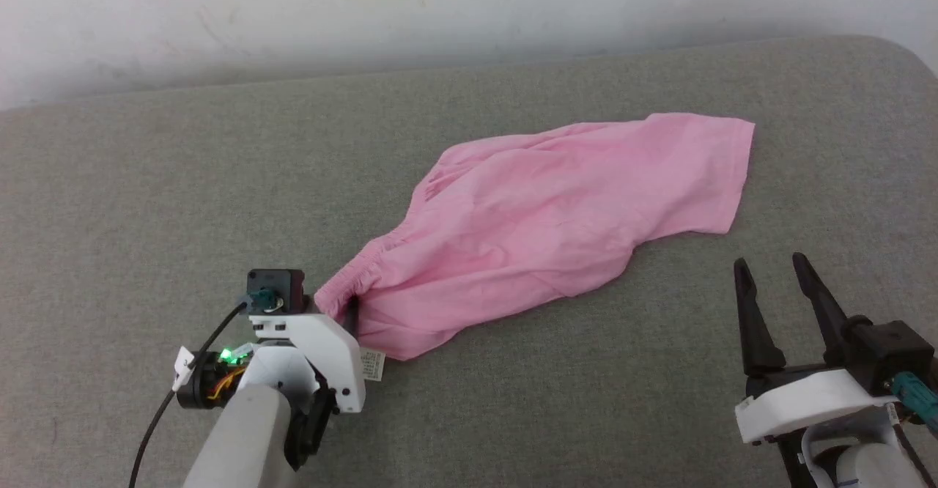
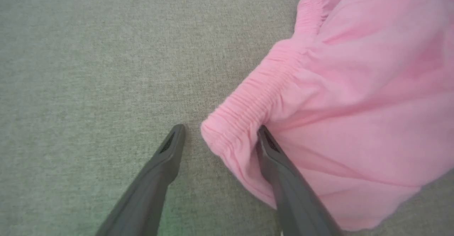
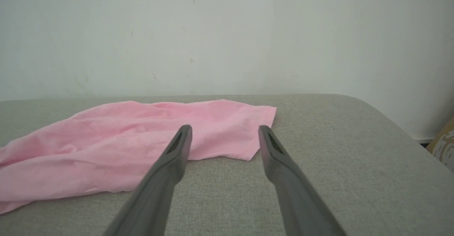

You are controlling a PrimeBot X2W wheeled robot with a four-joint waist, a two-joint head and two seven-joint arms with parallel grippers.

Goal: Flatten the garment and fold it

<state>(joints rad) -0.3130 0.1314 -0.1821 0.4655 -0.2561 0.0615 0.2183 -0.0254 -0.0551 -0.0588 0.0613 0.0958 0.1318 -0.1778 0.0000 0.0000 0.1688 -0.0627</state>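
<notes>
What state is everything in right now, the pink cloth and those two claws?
garment: unfolded, rumpled, lying on the grey pad.
left gripper: open, astride the garment's gathered edge.
right gripper: open, empty, clear of the garment.
label: white, sticking out at the garment's near edge.

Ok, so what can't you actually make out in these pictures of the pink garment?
The label, head view: print too small to read.
Left gripper's fingers, left wrist view: unclear whether the one at the gathered band lies on the garment or under a layer.
The garment's left end, right wrist view: cut off by the picture edge.
The garment's underside: hidden against the grey surface.
</notes>
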